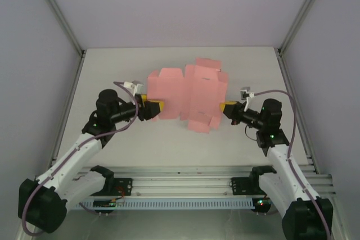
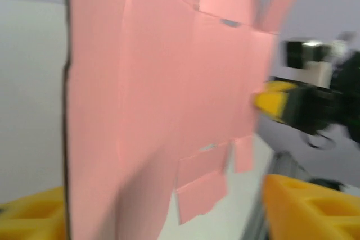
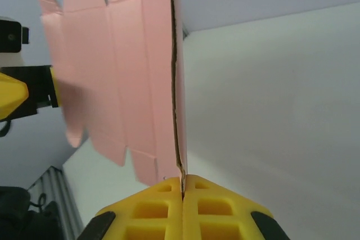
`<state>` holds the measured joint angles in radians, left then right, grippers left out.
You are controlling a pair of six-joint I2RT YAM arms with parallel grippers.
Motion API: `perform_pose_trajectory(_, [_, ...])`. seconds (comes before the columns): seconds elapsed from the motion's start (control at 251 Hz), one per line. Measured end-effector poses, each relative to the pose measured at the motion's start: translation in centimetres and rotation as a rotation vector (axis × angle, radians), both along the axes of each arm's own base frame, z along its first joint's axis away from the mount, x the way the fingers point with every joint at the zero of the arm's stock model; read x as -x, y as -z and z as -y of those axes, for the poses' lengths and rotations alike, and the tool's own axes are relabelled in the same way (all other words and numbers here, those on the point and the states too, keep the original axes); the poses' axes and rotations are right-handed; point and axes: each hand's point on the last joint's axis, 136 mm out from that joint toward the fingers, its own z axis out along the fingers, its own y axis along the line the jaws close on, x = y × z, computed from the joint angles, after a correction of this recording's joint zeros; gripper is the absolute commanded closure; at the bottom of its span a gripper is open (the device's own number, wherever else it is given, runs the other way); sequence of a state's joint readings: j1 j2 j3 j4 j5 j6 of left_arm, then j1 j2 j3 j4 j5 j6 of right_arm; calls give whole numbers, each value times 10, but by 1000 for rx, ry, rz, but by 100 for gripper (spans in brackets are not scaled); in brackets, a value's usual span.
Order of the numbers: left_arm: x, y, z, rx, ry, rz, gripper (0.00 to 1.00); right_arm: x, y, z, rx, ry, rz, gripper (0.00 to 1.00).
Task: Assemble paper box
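From above, the paper box (image 1: 188, 96) is an unfolded pink die-cut sheet with flaps along its edges. It hangs over the middle of the white table (image 1: 169, 150), stretched between the two arms. The left gripper (image 1: 153, 108) meets the sheet at its 9 o'clock edge and the right gripper (image 1: 226, 107) at its 3 o'clock edge. How wide either set of jaws stands cannot be told from this height.

In the left wrist view, the paper box (image 2: 169, 111) stands as a blurred pink wall running from 12 o'clock down to 6 o'clock. The left gripper (image 2: 169, 212) has its two yellow fingers (image 2: 309, 206) spread wide, one at 8 o'clock and one at 4 o'clock. The sheet's edge lies just beside the 8 o'clock finger, and nothing is pinched. The right gripper (image 2: 275, 100) shows at 3 o'clock, its yellow tip at the sheet's far edge.

In the right wrist view, the right gripper (image 3: 182, 186) sits at 6 o'clock with its yellow fingers pressed together on the thin edge of the paper box (image 3: 112, 66). The sheet rises from there toward 11 o'clock. The left gripper (image 3: 11, 96) shows at 9 o'clock, and the table (image 3: 270, 111) spreads toward 3 o'clock.
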<state>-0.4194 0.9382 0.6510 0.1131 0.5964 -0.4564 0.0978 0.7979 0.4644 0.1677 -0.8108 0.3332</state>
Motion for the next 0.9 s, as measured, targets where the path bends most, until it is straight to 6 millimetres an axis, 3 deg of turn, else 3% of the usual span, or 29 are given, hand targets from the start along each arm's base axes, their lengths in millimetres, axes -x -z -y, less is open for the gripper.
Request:
perform_pose_trajectory(0.08, [-13,28,-19,-94,-140,-81,0,1,15,-5,69,11,-36,100])
perform_pose_trajectory(0.184, [-21,61,-44,-218,-288,-170,0,-2,49,-6,172,35,-139,100])
perform_pose_trajectory(0.291, [-24,81,-63,-313,-382,-232,0,-7,87,0,318,67,-249,100])
perform_pose_trajectory(0.355, [-26,87,-69,-349,-414,-254,0,-12,99,2,419,81,-270,100])
perform_pose_trajectory(0.479, [-28,88,-76,-383,-446,-270,0,-30,100,0,631,65,-191,100])
perform_pose_trajectory(0.714, [-28,87,-79,-395,-462,-278,0,-85,81,-16,1098,3,167,100])
perform_pose_trajectory(0.898, [-24,78,-83,-374,-479,-262,0,-108,80,-51,1421,-111,492,100])
